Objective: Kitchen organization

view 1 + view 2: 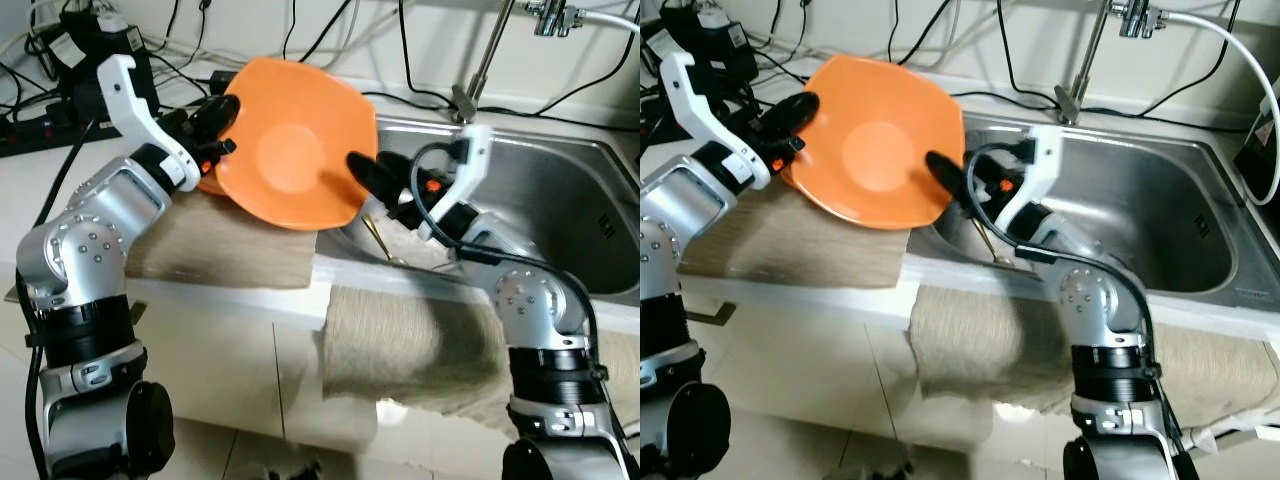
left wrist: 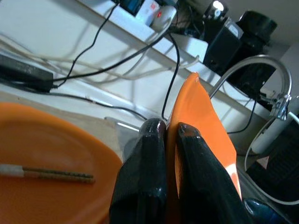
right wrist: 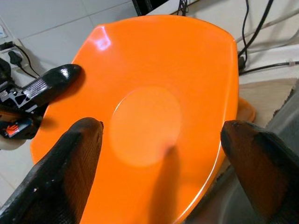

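Nearest us, a beige cloth (image 1: 410, 340) hangs over the white bench (image 1: 250, 300) edge. We see the left gripper (image 1: 222, 125) pinching the rim of a squarish orange plastic plate (image 1: 295, 140), held tilted up above the bench beside the steel sink (image 1: 560, 210). Our right gripper (image 1: 385, 190) sits at the plate's opposite edge, fingers (image 3: 70, 172) spread wide, not gripping. A second orange plate (image 2: 42, 182) lies flat on the bench with a thin stick (image 2: 46, 173) on it. Black cables (image 1: 330, 30) run behind.
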